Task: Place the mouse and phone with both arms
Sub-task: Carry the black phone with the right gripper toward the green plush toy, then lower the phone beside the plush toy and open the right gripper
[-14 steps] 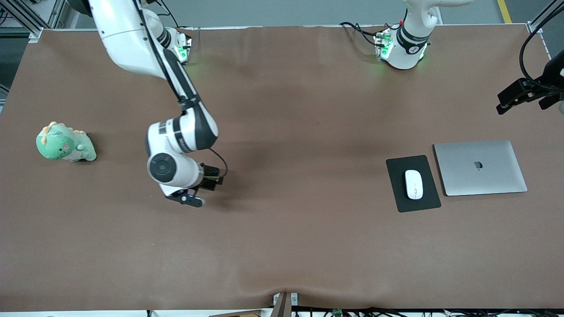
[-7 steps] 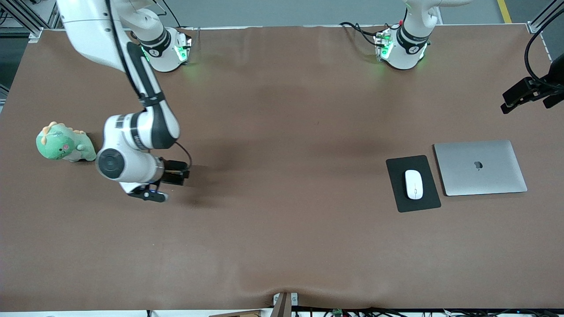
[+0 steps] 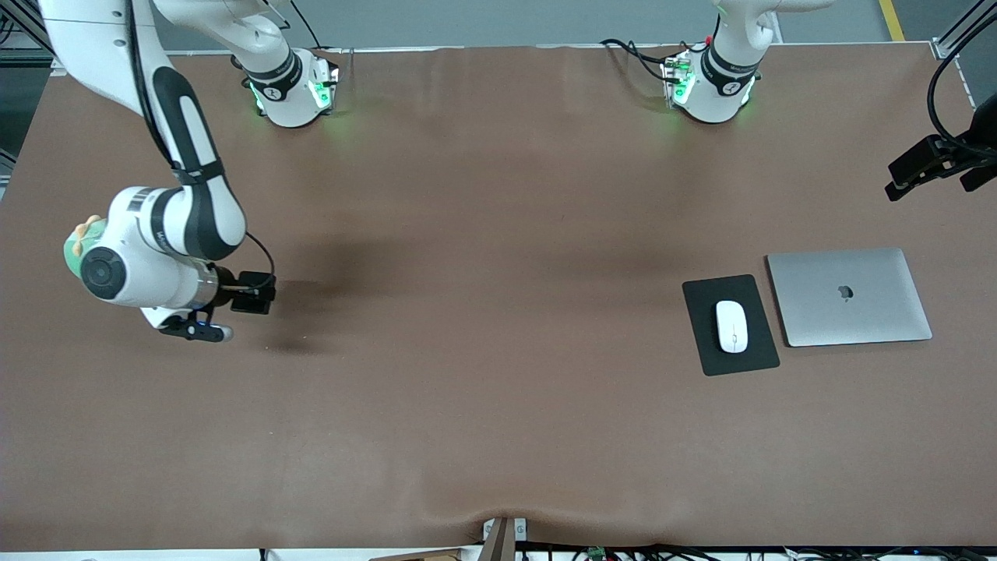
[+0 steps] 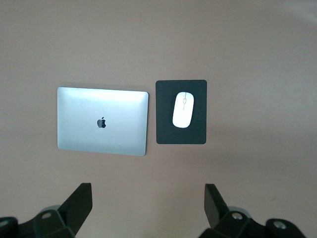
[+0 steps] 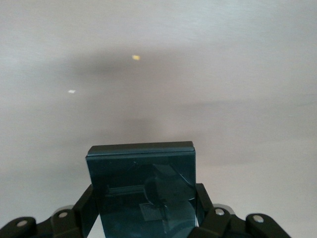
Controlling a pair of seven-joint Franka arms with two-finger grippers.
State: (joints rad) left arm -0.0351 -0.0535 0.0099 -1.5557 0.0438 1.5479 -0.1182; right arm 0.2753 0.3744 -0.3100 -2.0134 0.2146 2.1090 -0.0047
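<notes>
The white mouse (image 3: 731,326) lies on a black mouse pad (image 3: 705,343) toward the left arm's end of the table; the left wrist view shows the mouse (image 4: 183,109) from high above. My left gripper (image 3: 927,167) hangs open and empty in the air over that end's edge, its fingers (image 4: 79,201) wide apart. My right gripper (image 3: 253,294) is over the right arm's end of the table, shut on the phone (image 5: 141,188), a glossy black slab that sticks out between its fingers (image 5: 203,198).
A closed silver laptop (image 3: 849,296) lies beside the mouse pad. A green plush dinosaur (image 3: 76,241) sits at the right arm's end, mostly hidden under the right arm's wrist. Both green-lit bases stand along the table's edge farthest from the front camera.
The right arm has swung with the phone from near the table's middle toward its own end, and its wrist now covers most of the plush. The left gripper has hardly moved.
</notes>
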